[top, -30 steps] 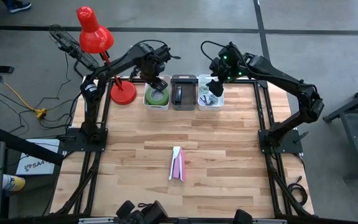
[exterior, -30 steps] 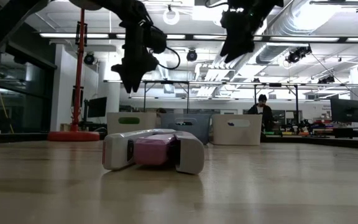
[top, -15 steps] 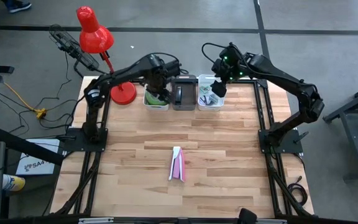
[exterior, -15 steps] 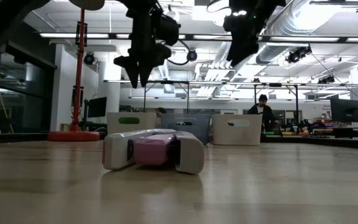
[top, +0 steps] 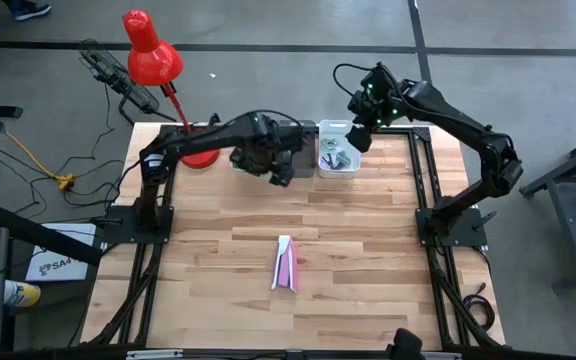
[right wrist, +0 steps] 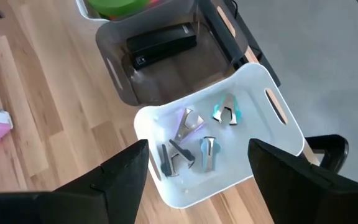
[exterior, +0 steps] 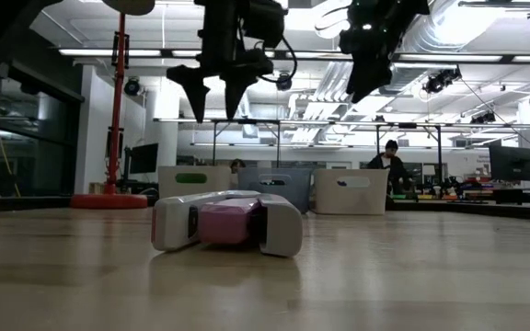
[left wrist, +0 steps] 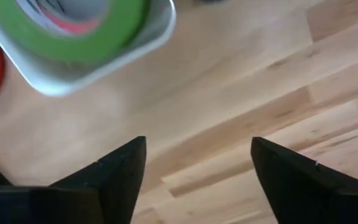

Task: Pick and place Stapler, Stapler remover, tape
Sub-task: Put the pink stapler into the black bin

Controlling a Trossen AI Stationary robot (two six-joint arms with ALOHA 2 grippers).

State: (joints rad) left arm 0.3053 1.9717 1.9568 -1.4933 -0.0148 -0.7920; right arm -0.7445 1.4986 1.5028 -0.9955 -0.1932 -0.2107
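Note:
A pink-and-white stapler [top: 285, 263] lies flat on the bare wood in the middle of the table, also seen in the low view [exterior: 226, 222]. Green tape [left wrist: 73, 37] sits in a white bin, with pink showing inside its ring. A black stapler [right wrist: 160, 43] lies in the grey bin. Several staple removers [right wrist: 194, 140] lie in the right white bin. My left gripper [top: 280, 172] hangs open above bare wood just in front of the bins [left wrist: 197, 146]. My right gripper [top: 359, 140] hovers open above the staple-remover bin [right wrist: 197, 149].
Three bins stand in a row at the far edge: the tape bin [top: 248, 162], the grey bin [top: 298, 135] and the white bin [top: 338, 160]. A red desk lamp [top: 151, 50] stands at the far left corner. Bare wood lies around the pink stapler.
My left gripper has swung from above the tape bin toward the table's right and near edge, turning as it went, and now hangs over bare wood. My right gripper has drifted slightly toward the right, staying over the white bin.

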